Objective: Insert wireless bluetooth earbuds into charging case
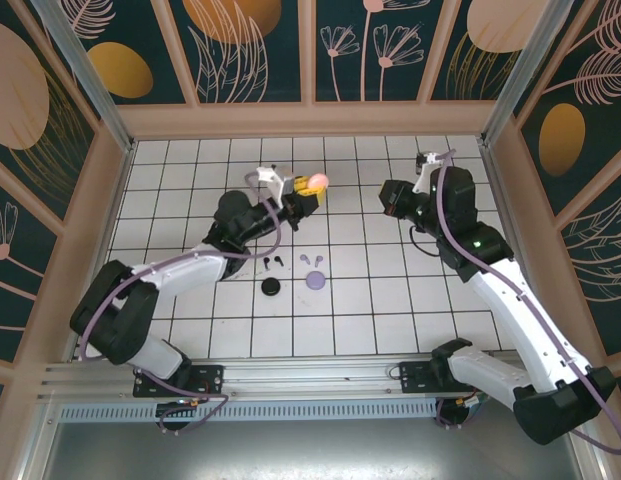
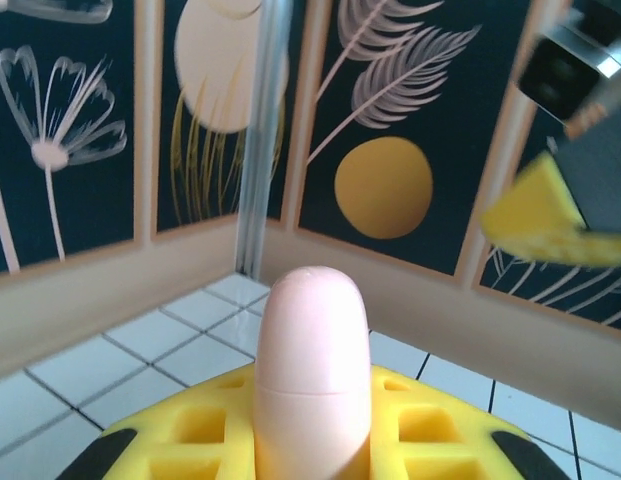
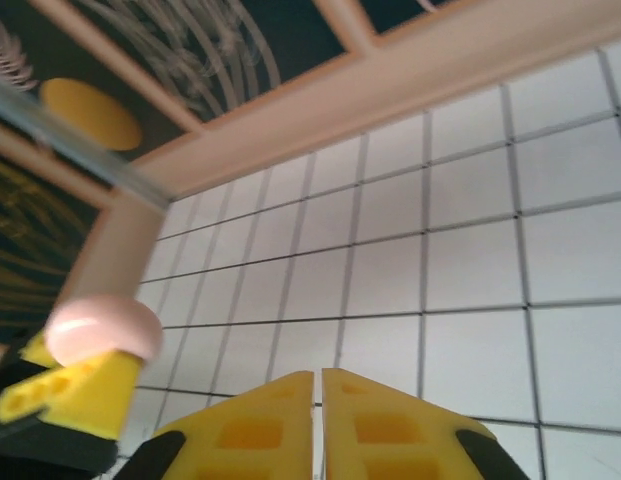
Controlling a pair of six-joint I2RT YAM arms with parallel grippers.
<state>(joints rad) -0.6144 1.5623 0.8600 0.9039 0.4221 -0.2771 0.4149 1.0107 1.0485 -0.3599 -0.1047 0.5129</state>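
Observation:
My left gripper is raised over the back middle of the table, shut on a pale pink charging case. In the left wrist view the case stands on edge between the yellow pads, its lid seam closed. My right gripper hovers to the right of it. Its yellow pads nearly touch, with a thin slit and nothing between them. Two black earbuds and two lilac earbuds lie on the tiles below.
A black round case and a lilac round case lie near their earbuds at mid-table. Wooden walls with patterned panels enclose the white tiled floor. The right wrist view shows the pink case at its left edge.

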